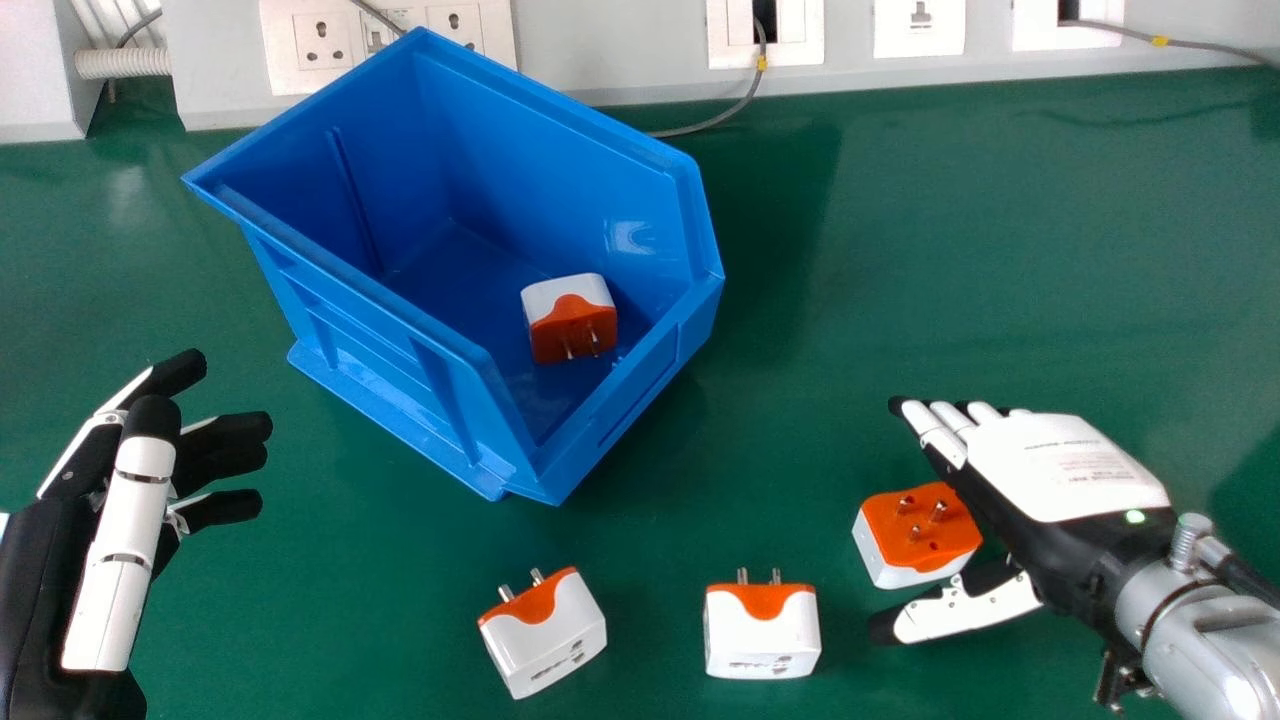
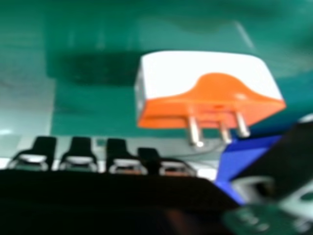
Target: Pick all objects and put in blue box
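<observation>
In the head view my right hand [image 1: 1060, 465] is open at the right, its thumb and fingers on either side of an orange-and-white plug adapter [image 1: 920, 530] lying pins up. The right hand view shows that adapter [image 2: 210, 88] in front of my right hand [image 2: 117, 152], not grasped. Two more adapters, one tilted [image 1: 545, 635] and one straight [image 1: 762, 630], lie near the front of the table. Another adapter [image 1: 572, 320] rests inside the blue box [image 1: 630, 420]. My left hand [image 1: 130, 480] is at the left edge, open and holding nothing.
The green table [image 1: 960, 250] stretches out around the box. Along its back runs a wall panel with sockets [image 1: 920, 25], and a grey cable [image 1: 720, 125] hangs down behind the box.
</observation>
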Controlling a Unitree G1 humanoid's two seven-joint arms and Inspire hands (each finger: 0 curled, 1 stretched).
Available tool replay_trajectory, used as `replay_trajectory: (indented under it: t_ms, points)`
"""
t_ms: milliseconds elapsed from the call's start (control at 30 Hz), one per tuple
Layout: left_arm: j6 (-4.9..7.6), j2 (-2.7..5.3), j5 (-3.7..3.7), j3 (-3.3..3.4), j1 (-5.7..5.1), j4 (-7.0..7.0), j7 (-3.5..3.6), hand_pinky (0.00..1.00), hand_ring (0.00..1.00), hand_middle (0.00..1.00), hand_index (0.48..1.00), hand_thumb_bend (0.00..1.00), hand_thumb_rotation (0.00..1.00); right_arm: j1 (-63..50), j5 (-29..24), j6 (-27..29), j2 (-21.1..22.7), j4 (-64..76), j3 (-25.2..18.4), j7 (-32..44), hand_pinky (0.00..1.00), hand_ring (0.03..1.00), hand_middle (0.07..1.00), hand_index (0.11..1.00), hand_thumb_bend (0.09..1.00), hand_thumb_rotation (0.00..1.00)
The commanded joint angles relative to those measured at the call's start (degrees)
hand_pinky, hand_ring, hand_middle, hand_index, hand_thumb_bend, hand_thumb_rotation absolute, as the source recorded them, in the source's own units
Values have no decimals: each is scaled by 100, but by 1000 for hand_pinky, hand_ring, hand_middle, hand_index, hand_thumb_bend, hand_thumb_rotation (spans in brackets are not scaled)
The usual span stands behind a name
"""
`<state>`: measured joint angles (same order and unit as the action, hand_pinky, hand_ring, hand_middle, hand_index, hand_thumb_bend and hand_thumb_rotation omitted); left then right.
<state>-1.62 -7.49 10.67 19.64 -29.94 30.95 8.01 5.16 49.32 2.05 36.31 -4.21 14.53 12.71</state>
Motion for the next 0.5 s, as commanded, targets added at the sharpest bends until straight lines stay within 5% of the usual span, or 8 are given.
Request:
replay_trajectory:
  t_ms: [0, 467]
  points:
    - [-1, -75, 24, 74, 17, 164, 8, 654, 719, 703, 839, 508, 885, 182, 30, 115, 166, -32, 43, -1, 1000, 1000, 1000, 1000, 702, 626]
    - [-96, -123, 53, 123, 63, 208, 34, 653, 716, 699, 840, 507, 885, 654, 9, 631, 362, -613, 229, -25, 996, 1000, 1000, 1000, 669, 575]
